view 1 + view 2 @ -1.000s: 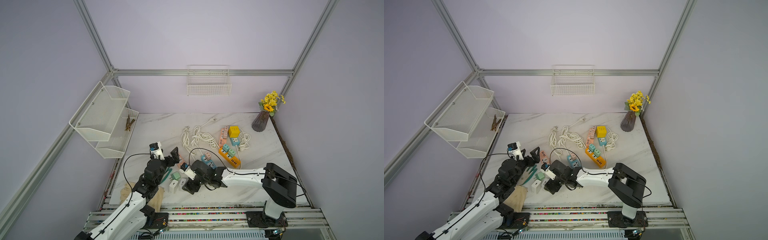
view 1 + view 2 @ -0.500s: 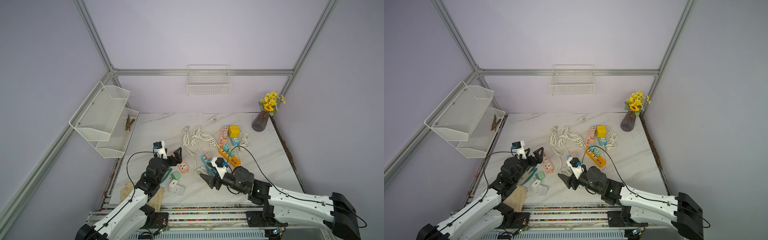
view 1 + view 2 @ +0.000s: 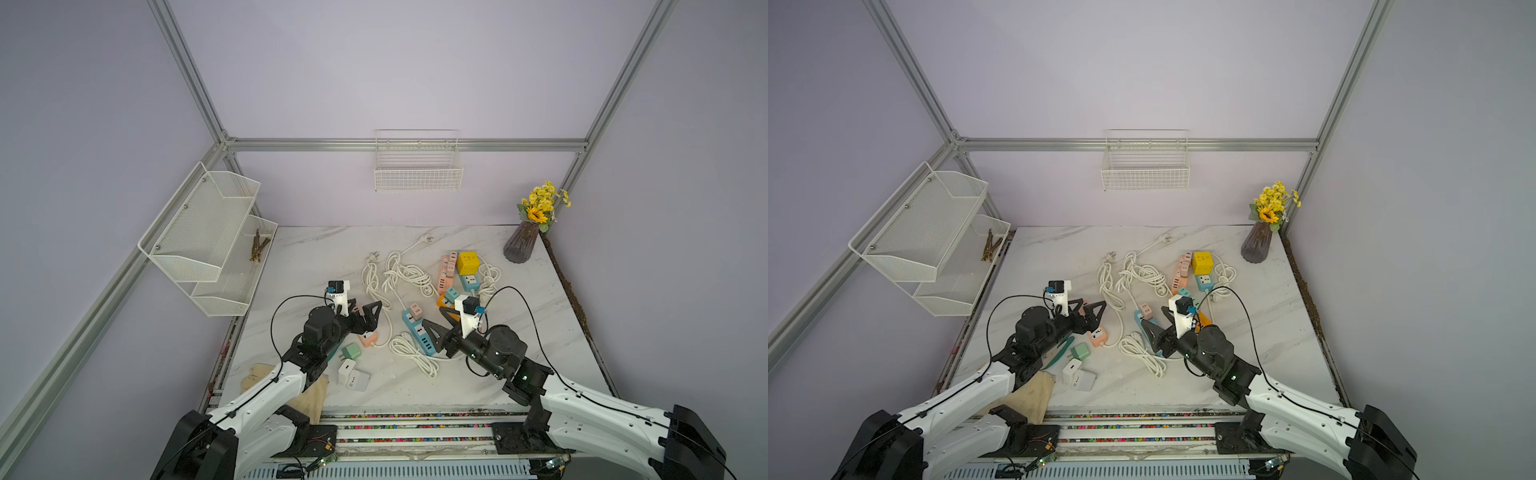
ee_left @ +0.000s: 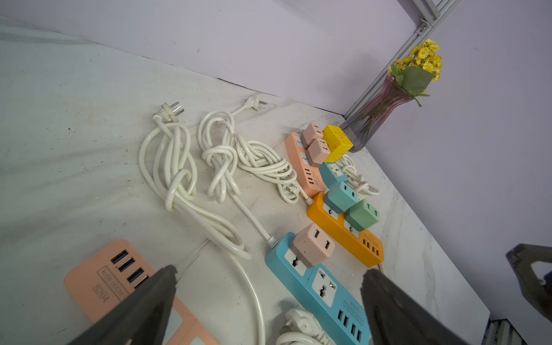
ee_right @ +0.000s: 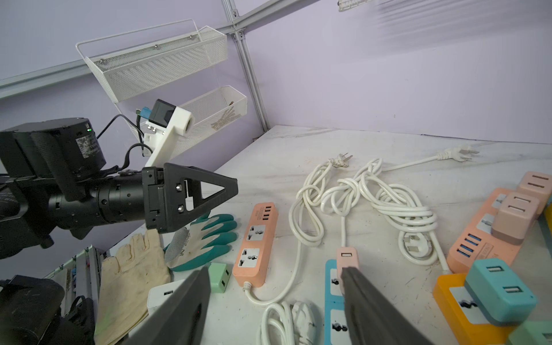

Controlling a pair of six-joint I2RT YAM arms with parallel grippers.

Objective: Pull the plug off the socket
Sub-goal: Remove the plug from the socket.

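- In both top views: shows the left gripper [image 3: 364, 313] [image 3: 1088, 309] well above a short salmon-pink plastic power strip [image 3: 368, 338], spread to the full and holding nothing.
- Same views: places the right gripper [image 3: 438, 322] [image 3: 1156, 323] at a long sky-blue plastic power strip [image 3: 417, 331], opened part of the way and empty. Cannot tell from above whether it touches the strip.
- Also there: finds the small pale-pink cube adapter plug [image 3: 414, 309] seated in the far socket of the blue strip, so not yet pulled off.
- Toward the front of the white marble table [image 3: 307, 257]: finds a mint-green cube adapter [image 3: 351, 352] and white adapters [image 3: 347, 368] lying loose, off any socket. Probably the finished part of the task.
- In the left wrist view: looks out between two dark fingers [image 4: 143, 304] set wide apart, with nothing gripped.
- Same view: confirms the pale-pink plug [image 4: 312, 245] upright in the blue strip [image 4: 316, 286]. Shows two more adapters seated on a long orange plastic power strip [image 4: 334, 236].
- In the right wrist view: puts one fingertip [image 5: 351, 277] just beside the pale-pink plug [image 5: 346, 257] and the opposite one well to the side. Nothing clamped yet.
- By judgement, left to do: centre on the plug, close, pull straight off the socket while steadying the blue strip [image 5: 331, 298], then go on to the remaining adapters.
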